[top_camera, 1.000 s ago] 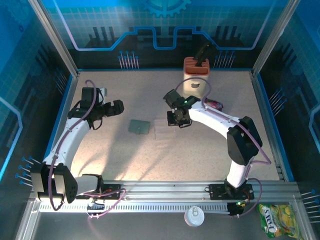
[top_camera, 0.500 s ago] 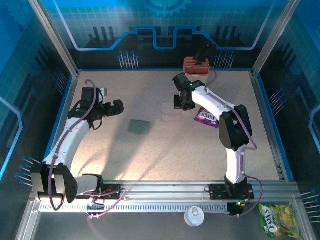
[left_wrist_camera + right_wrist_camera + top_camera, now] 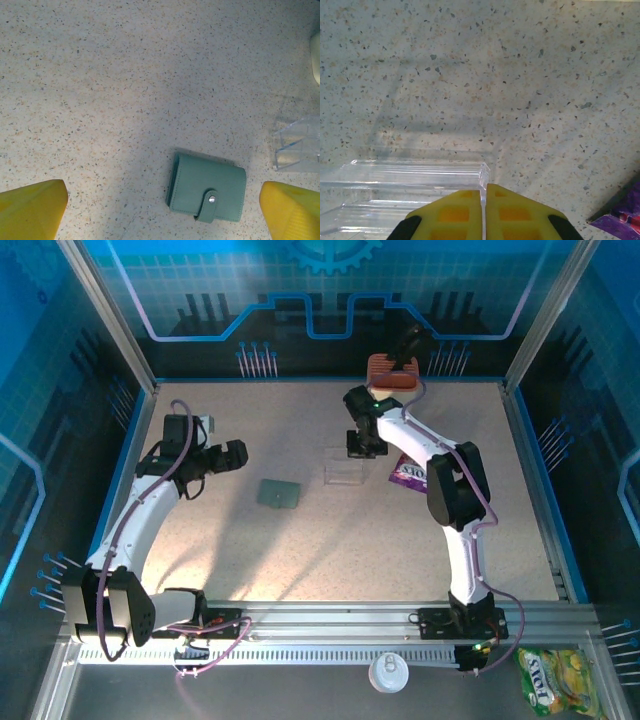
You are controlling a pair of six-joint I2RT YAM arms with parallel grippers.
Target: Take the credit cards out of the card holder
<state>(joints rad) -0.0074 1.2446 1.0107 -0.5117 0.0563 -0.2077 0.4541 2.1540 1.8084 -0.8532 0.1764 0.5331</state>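
one move: right jaws, clenched on the clear box (image 3: 343, 469), went farther back; left jaws stay released.

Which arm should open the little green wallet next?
Left. The left fingers are open and facing the wallet. The right fingers are busy, shut on a clear plastic container.

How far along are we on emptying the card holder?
Done: nothing yet; the flat teal folding card holder lies closed on the speckled table, snap tab fastened. In hand: the right gripper, jaws shut, pinches the wall of a clear plastic box, not the holder. The left gripper hangs open near the holder, not touching it. Left: unsnapping it and emptying it.
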